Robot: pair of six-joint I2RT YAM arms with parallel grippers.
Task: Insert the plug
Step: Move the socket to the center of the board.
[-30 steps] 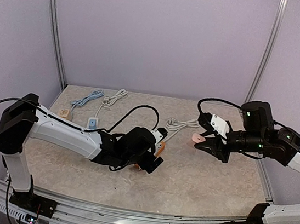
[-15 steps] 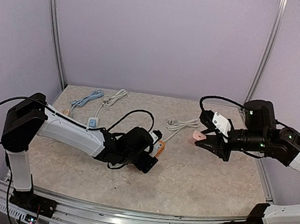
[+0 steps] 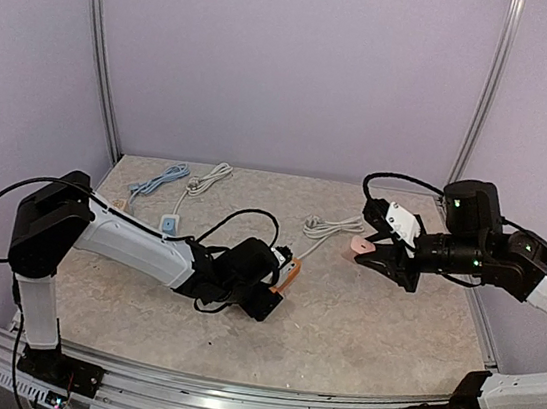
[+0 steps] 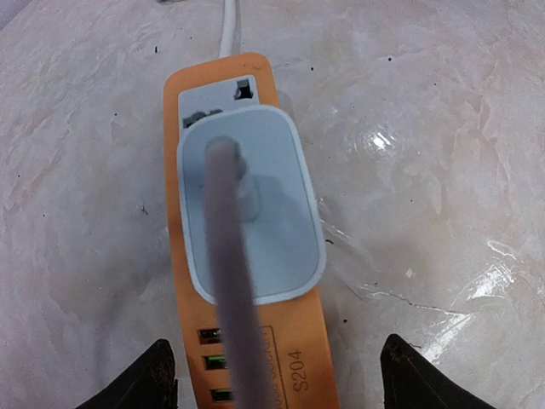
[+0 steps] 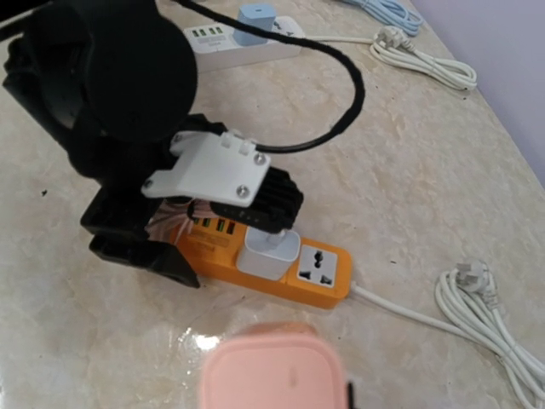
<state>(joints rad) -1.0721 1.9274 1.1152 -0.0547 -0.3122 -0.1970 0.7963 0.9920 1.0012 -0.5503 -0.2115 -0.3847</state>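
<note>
Left gripper (image 4: 281, 375): fingers spread, low over the orange power strip (image 4: 213, 70), gripping nothing. A white plug (image 4: 272, 213) sits seated in the strip. Right gripper (image 3: 372, 260): clamped on the pink plug (image 5: 272, 371), held above the worktop (image 3: 378, 329), well apart from the strip. Judgement: steady the strip first, then square the pink plug over the free socket (image 5: 317, 256) and press straight down.

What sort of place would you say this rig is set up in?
Probably a robotics lab test cell, not a home: a tabletop closed in by plain lilac panels on aluminium posts, with an orange power strip, a white power strip and coiled cords laid out as practice props.
</note>
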